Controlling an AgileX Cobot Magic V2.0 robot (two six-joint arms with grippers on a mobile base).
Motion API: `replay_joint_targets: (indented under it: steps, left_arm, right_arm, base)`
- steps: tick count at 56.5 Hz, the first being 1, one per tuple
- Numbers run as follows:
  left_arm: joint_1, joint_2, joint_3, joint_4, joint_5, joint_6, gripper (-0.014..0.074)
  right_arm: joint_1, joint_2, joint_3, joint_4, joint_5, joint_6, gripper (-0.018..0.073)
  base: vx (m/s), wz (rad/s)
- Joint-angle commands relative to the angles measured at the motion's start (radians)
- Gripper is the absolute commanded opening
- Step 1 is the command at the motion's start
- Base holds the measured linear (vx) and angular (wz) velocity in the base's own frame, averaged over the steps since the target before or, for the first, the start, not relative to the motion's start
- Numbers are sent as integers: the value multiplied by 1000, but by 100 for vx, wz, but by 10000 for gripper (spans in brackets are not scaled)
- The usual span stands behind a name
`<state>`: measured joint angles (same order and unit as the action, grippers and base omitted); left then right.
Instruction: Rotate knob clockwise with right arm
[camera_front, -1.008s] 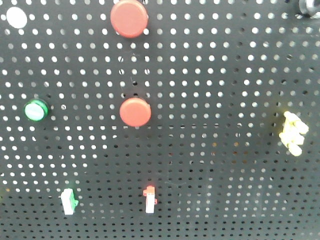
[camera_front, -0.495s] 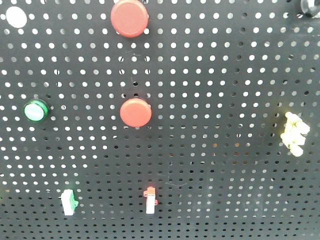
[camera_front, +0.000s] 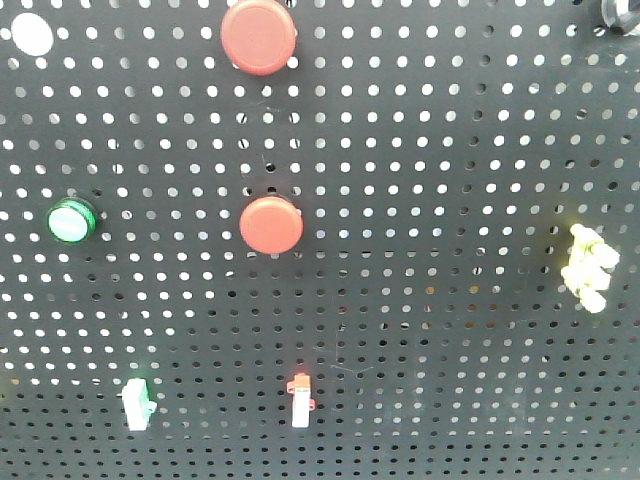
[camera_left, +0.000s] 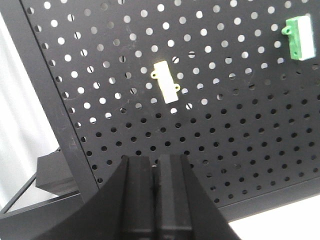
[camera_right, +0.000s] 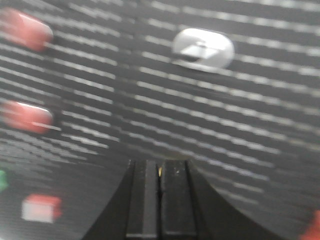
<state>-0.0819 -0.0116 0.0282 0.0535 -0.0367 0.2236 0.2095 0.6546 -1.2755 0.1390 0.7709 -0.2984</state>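
The knob (camera_right: 202, 47) shows as a silvery, motion-blurred oval on the black pegboard (camera_right: 240, 115) in the right wrist view. It sits above and slightly right of my right gripper (camera_right: 160, 162), which is shut, empty and apart from it. In the front view only a dark edge of the knob (camera_front: 615, 15) shows at the top right corner, and neither gripper appears there. My left gripper (camera_left: 156, 159) is shut and empty, low in front of the pegboard (camera_left: 240, 150).
The front view shows two red buttons (camera_front: 258, 35) (camera_front: 270, 225), a green button (camera_front: 72, 220), a white disc (camera_front: 32, 33), a yellow piece (camera_front: 588, 268) and two small switches (camera_front: 137, 403) (camera_front: 300, 398). A cream switch (camera_left: 166, 82) and a green switch (camera_left: 300, 37) hang above the left gripper.
In the front view the board's parts have stayed in place in the frame. No gripper has come into that view.
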Motion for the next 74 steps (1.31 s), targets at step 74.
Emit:
replay_joint_targets:
  steps: [74]
  left_arm:
    - [-8, -17, 33, -5, -76, -4, -6]
  right_arm:
    - [-186, -488, 977, -265, -656, 376, -8]
  base:
    - [0, 0]
